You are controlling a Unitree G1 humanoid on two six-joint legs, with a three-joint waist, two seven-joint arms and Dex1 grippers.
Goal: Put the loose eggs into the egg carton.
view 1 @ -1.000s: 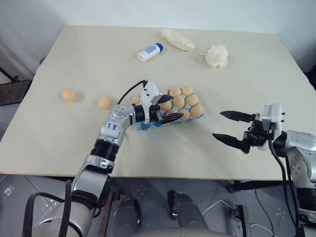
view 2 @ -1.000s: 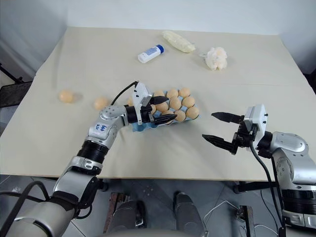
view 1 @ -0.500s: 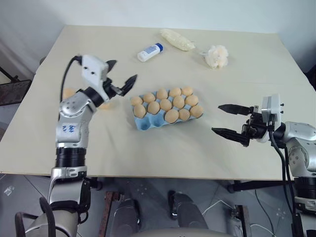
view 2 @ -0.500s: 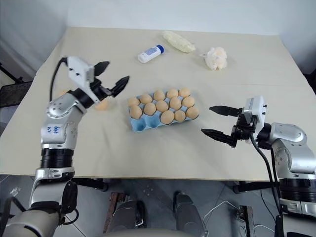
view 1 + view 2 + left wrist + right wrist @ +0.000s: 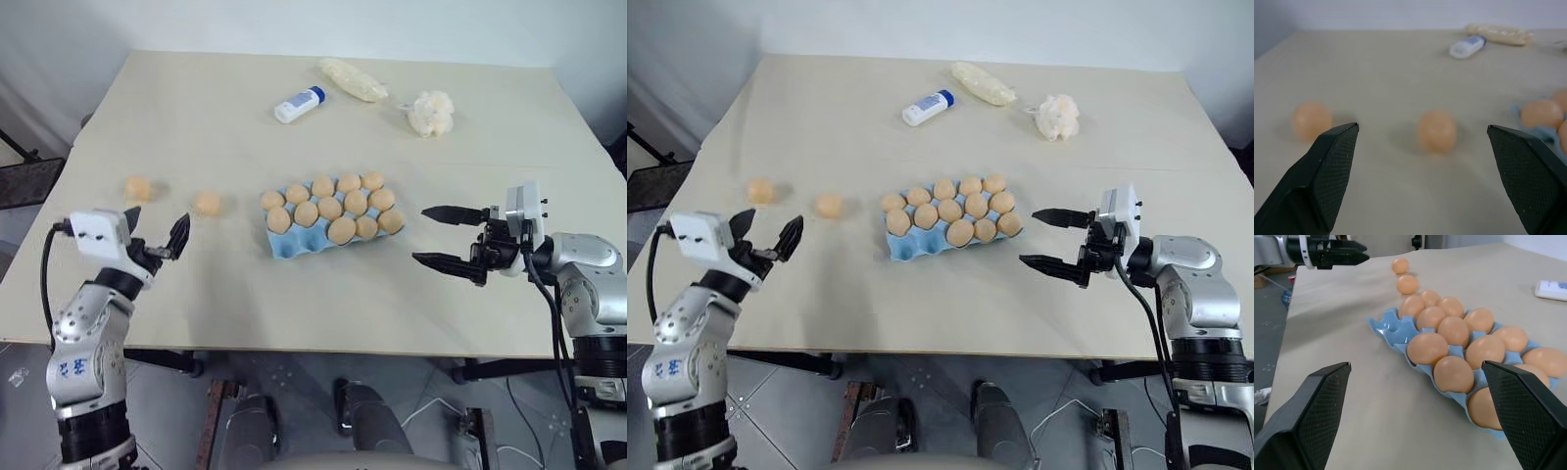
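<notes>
Two grippers hung over the table's near edge with jaws spread wide and nothing in them. Just ahead of the left gripper (image 5: pixel 155 238) lay one loose egg (image 5: pixel 206 203), with bare table all round it; a second egg (image 5: pixel 137 188) sat off to its outer side, nearer the table (image 5: pixel 196 108) edge. The right gripper (image 5: pixel 439 236) pointed across open tabletop at the egg carton (image 5: pixel 286 243), whose cups nearest the left gripper stood unfilled.

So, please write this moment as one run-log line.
left gripper: open, empty | right gripper: open, empty | loose eggs: two on table | egg carton: two cups empty
</notes>
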